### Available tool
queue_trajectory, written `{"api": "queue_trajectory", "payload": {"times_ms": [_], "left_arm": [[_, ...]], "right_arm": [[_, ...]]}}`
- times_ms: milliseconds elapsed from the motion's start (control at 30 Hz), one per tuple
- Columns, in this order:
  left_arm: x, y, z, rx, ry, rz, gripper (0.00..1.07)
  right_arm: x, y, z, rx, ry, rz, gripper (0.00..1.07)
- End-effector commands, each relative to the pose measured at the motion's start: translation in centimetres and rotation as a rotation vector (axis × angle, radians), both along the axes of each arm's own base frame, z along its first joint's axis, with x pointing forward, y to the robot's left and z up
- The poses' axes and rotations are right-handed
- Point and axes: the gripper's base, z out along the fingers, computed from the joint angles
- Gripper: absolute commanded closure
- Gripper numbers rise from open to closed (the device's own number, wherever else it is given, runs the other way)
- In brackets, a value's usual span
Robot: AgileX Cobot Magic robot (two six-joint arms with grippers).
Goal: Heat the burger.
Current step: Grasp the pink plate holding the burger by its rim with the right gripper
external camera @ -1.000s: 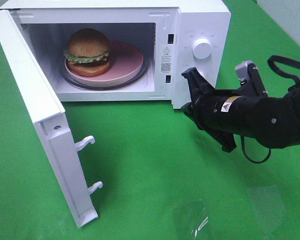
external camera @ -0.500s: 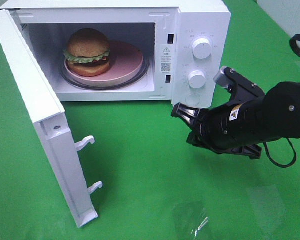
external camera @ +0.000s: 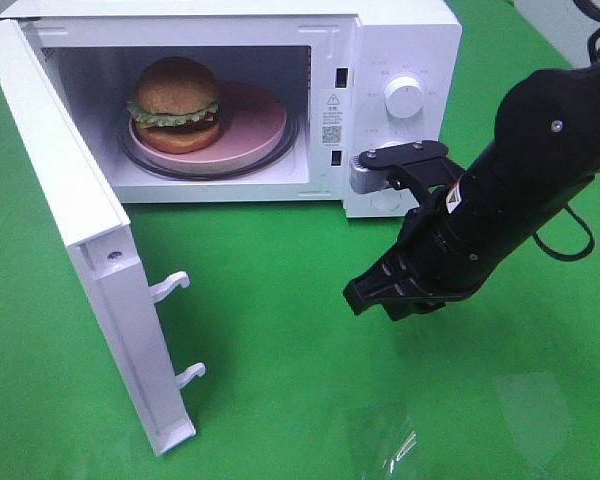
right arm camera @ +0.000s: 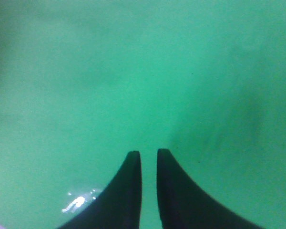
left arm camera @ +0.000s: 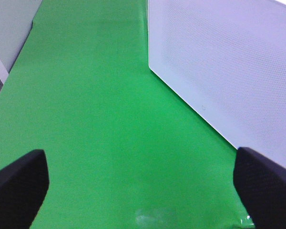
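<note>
The burger (external camera: pixel 175 103), with a golden bun and green lettuce, sits on a pink plate (external camera: pixel 252 125) inside the open white microwave (external camera: pixel 400 40). Its door (external camera: pixel 80 230) is swung wide to the left. My right gripper (external camera: pixel 368 296) hangs over the green mat in front of the control panel, pointing down and to the left, well clear of the burger. In the right wrist view its fingers (right arm camera: pixel 128 191) stand almost together with a thin slit between them and nothing held (right arm camera: pixel 148 160). My left gripper (left arm camera: pixel 140 188) is open over bare mat; the high view does not show it.
Two knobs, the upper one (external camera: pixel 404 97) in plain sight, sit on the microwave's right panel. Door latches (external camera: pixel 170 287) stick out from the door's inner edge. A perforated white microwave wall (left arm camera: pixel 229 71) fills one side of the left wrist view. Green mat (external camera: pixel 280 380) covers the table.
My right arm has swung away from the control panel, down and toward the front left, its gripper now aimed at the mat. The burger, door and left gripper have not moved.
</note>
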Motion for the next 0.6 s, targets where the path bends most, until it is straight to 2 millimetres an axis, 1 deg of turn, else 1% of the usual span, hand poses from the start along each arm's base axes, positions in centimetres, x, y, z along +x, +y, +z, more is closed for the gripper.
{"api": "queue_trajectory", "payload": {"times_ms": [33, 67, 100, 133, 167, 200, 233, 267, 300, 333, 367, 400, 433, 500, 533, 567, 600], "left_arm": [[-0.1, 0.0, 0.1, -0.009, -0.019, 0.007, 0.09], [-0.1, 0.0, 0.1, -0.009, -0.019, 0.007, 0.09], [-0.1, 0.0, 0.1, -0.009, -0.019, 0.007, 0.09], [-0.1, 0.0, 0.1, -0.009, -0.019, 0.007, 0.09], [-0.1, 0.0, 0.1, -0.009, -0.019, 0.007, 0.09], [-0.1, 0.0, 0.1, -0.009, -0.019, 0.007, 0.09], [-0.1, 0.0, 0.1, -0.009, -0.019, 0.007, 0.09], [-0.1, 0.0, 0.1, -0.009, -0.019, 0.007, 0.09], [-0.1, 0.0, 0.1, -0.008, -0.019, 0.007, 0.09], [-0.1, 0.0, 0.1, -0.008, -0.019, 0.007, 0.09], [-0.1, 0.0, 0.1, -0.008, -0.019, 0.007, 0.09], [-0.1, 0.0, 0.1, -0.008, -0.019, 0.007, 0.09], [-0.1, 0.0, 0.1, -0.008, -0.019, 0.007, 0.09], [-0.1, 0.0, 0.1, -0.008, -0.019, 0.007, 0.09], [-0.1, 0.0, 0.1, -0.008, -0.019, 0.007, 0.09], [-0.1, 0.0, 0.1, -0.008, -0.019, 0.007, 0.09], [-0.1, 0.0, 0.1, -0.008, -0.019, 0.007, 0.09]], "right_arm": [[0.2, -0.1, 0.7, -0.086, -0.050, 0.189, 0.94], [0.4, -0.1, 0.9, -0.145, -0.091, 0.322, 0.94], [0.4, -0.1, 0.9, -0.145, -0.091, 0.322, 0.94], [0.7, -0.2, 1.1, -0.207, -0.142, 0.448, 0.93], [0.9, -0.3, 1.3, -0.244, -0.169, 0.517, 0.93], [0.9, -0.3, 1.3, -0.244, -0.169, 0.517, 0.93], [1.2, -0.4, 1.4, -0.315, -0.219, 0.645, 0.93], [1.2, -0.4, 1.4, -0.315, -0.219, 0.645, 0.93], [1.5, -0.5, 1.6, -0.392, -0.284, 0.783, 0.92], [1.5, -0.5, 1.6, -0.392, -0.284, 0.783, 0.92], [1.8, -0.5, 1.7, -0.448, -0.324, 0.880, 0.91], [1.8, -0.5, 1.7, -0.448, -0.324, 0.880, 0.91], [1.9, -0.6, 1.7, -0.492, -0.355, 0.954, 0.91], [2.0, -0.6, 1.8, -0.507, -0.369, 0.982, 0.91], [2.2, -0.5, 1.9, -0.546, -0.402, 1.049, 0.90], [2.2, -0.5, 1.9, -0.546, -0.402, 1.049, 0.90], [2.3, -0.5, 2.0, -0.581, -0.439, 1.110, 0.90]]}}
